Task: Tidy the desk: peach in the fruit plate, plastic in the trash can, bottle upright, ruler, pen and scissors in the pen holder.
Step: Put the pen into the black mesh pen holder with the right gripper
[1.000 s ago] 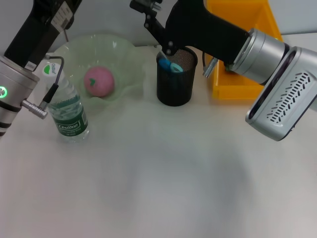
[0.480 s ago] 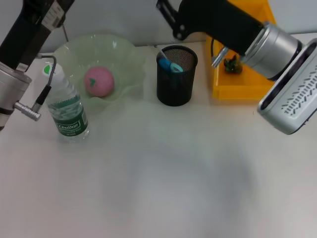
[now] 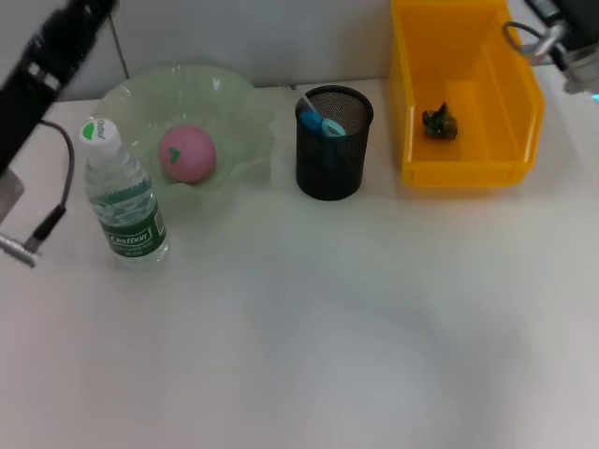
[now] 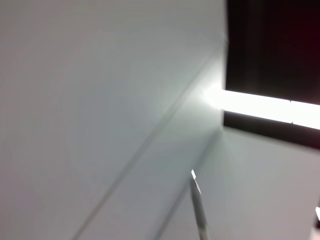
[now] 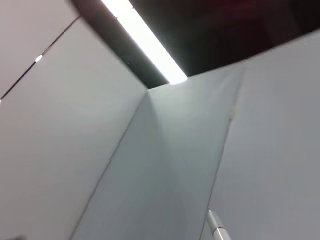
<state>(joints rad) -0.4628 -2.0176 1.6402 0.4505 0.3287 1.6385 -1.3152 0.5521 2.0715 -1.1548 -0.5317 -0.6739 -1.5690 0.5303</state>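
Note:
A pink peach point(image 3: 186, 153) lies in the pale green fruit plate point(image 3: 239, 108) at the back left. A water bottle point(image 3: 124, 195) with a white cap stands upright in front of the plate. A black mesh pen holder point(image 3: 331, 154) stands at the back centre with blue-handled items point(image 3: 323, 123) inside. A dark crumpled piece of plastic point(image 3: 438, 123) lies in the yellow bin point(image 3: 464, 173) at the back right. Only part of my left arm point(image 3: 42, 75) shows at the left edge and part of my right arm point(image 3: 571, 42) at the top right corner. Neither gripper is in view. Both wrist views show walls, ceiling and a thin rod at the bottom.
A cable and plug point(image 3: 37, 238) hang from the left arm beside the bottle. The white table point(image 3: 328, 327) stretches in front of the objects.
My right arm has swung away from above the pen holder, up and to the right, out of the frame. My left arm has drawn back to the left.

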